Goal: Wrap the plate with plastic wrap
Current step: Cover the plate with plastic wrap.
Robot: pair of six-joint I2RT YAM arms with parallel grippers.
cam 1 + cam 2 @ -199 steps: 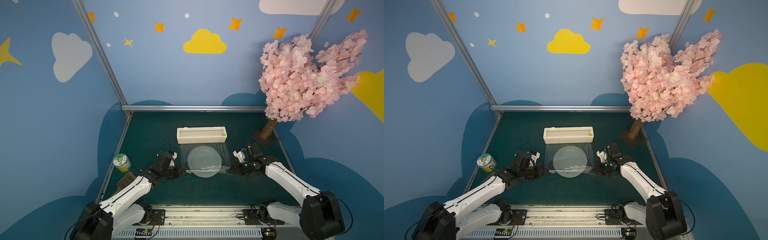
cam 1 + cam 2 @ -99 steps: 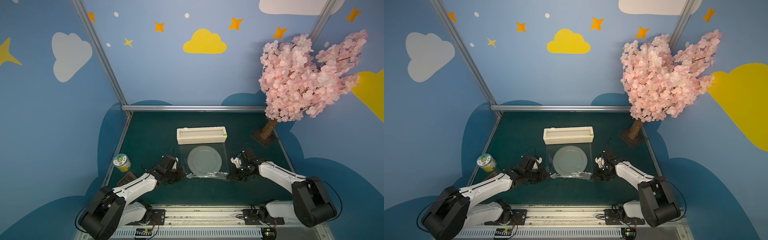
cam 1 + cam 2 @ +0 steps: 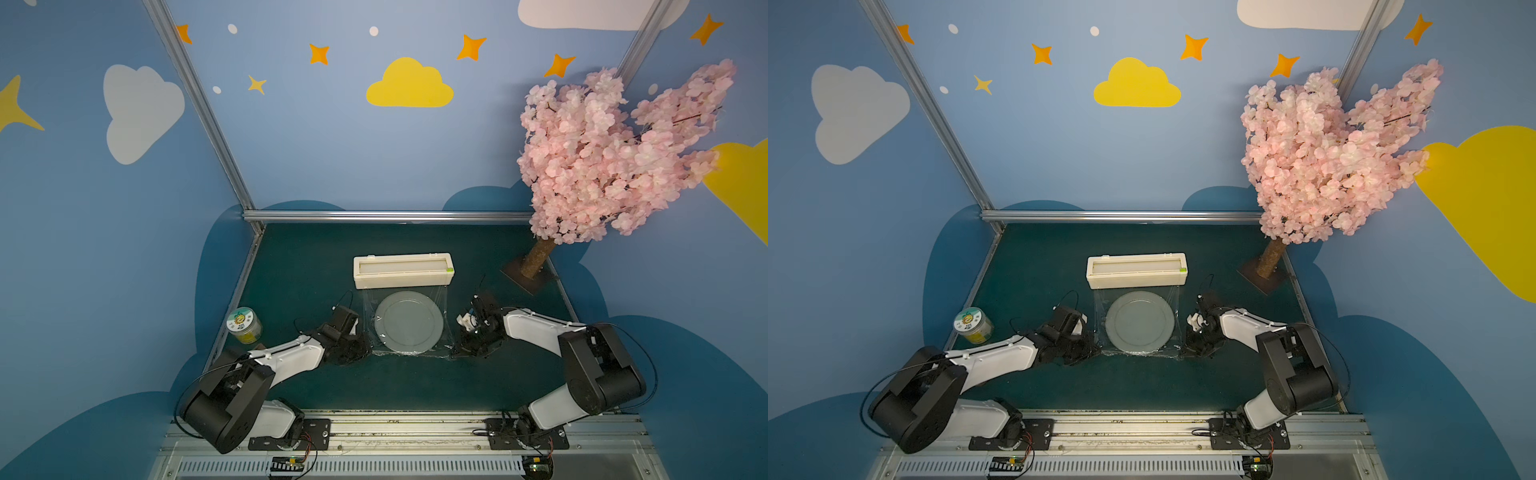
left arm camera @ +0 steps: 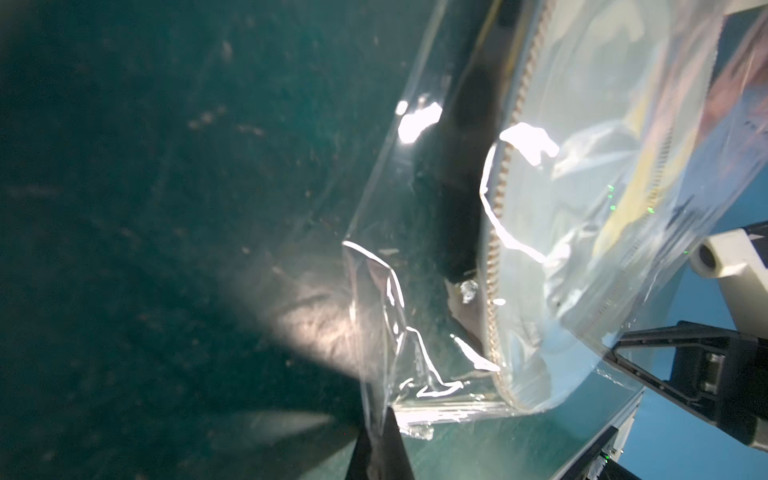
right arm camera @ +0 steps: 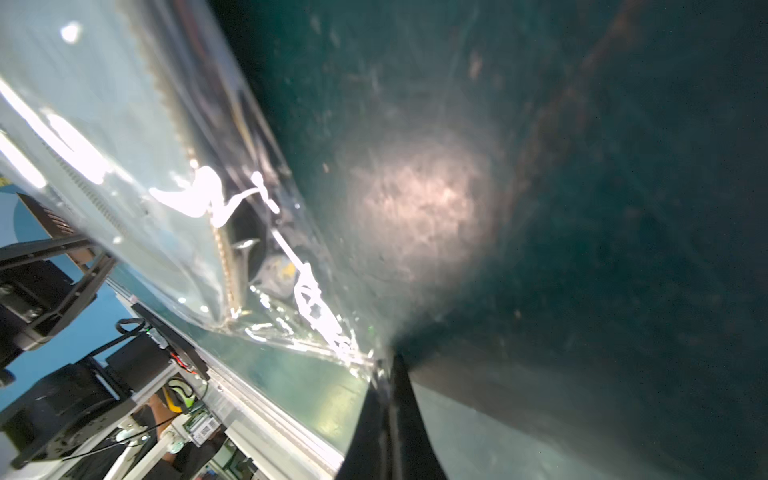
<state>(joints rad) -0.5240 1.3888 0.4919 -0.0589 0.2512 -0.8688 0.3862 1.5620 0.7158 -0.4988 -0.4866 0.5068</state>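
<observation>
Compared with a second ago, the plastic wrap point(image 3: 409, 354) is no longer held up above the table: its front edge now lies on the green table point(image 3: 374, 386) just in front of the plate point(image 3: 408, 322). The plate sits under the film, near the cream dispenser box point(image 3: 402, 270) from which the sheet runs. Both arms reach low and nearly flat, with the left gripper point(image 4: 380, 440) and right gripper point(image 5: 390, 374) each pinched tight on a front corner of the film, while the lidded jar point(image 3: 244, 325) stands well apart, its contents unclear.
</observation>
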